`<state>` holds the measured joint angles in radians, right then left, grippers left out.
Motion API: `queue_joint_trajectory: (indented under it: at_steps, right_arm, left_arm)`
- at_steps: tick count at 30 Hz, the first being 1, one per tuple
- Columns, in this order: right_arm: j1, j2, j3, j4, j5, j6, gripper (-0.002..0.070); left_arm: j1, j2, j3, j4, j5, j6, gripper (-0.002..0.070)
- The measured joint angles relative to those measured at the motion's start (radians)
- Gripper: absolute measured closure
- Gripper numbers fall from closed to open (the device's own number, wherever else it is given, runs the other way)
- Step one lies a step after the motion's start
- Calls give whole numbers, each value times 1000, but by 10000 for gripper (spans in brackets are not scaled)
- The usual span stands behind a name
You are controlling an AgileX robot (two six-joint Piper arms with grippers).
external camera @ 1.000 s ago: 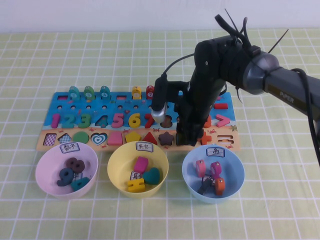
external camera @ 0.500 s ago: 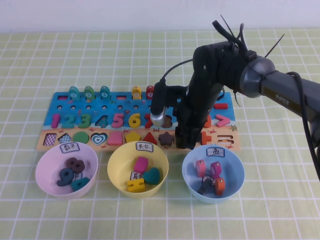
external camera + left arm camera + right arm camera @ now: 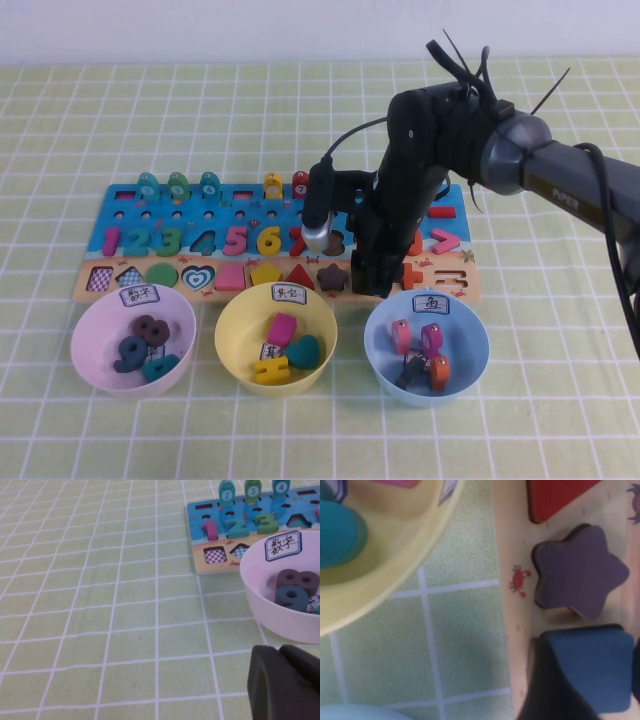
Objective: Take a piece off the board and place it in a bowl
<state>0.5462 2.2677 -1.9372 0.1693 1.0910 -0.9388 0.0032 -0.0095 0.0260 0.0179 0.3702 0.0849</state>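
Right tool [image 3: 371, 282] at one piece [image 3: 587, 667]; left tool [image 3: 285, 682] beside three bowls.

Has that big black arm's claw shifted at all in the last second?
Yes. The right gripper has dropped slightly toward the board's tan strip, nearer the blue bowl. The left gripper is parked beside the pink bowl.

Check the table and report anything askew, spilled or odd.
Nothing stands out. The long wooden puzzle board lies flat, and the three bowls hold their pieces unspilled. The right hand is down at the dark slate-blue square block beside the maroon star; the left hand sits beside the pink-white bowl.
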Motion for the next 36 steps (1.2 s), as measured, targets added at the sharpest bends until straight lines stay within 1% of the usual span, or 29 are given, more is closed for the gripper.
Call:
queue_joint_trajectory:
  at_steps: [4, 21, 31, 36]
  right_arm:
    - [0, 0, 0, 0, 0, -4, 387]
    - [-2, -2, -1, 7, 3, -6, 387]
    - [-4, -70, -3, 5, 57, -4, 389]
    - [-6, -79, -36, 10, 116, -2, 389]
  left_arm:
    - [0, 0, 0, 0, 0, 0, 680]
    - [0, 0, 0, 0, 0, 0, 680]
    - [0, 0, 0, 0, 0, 0, 680]
    - [0, 0, 0, 0, 0, 0, 680]
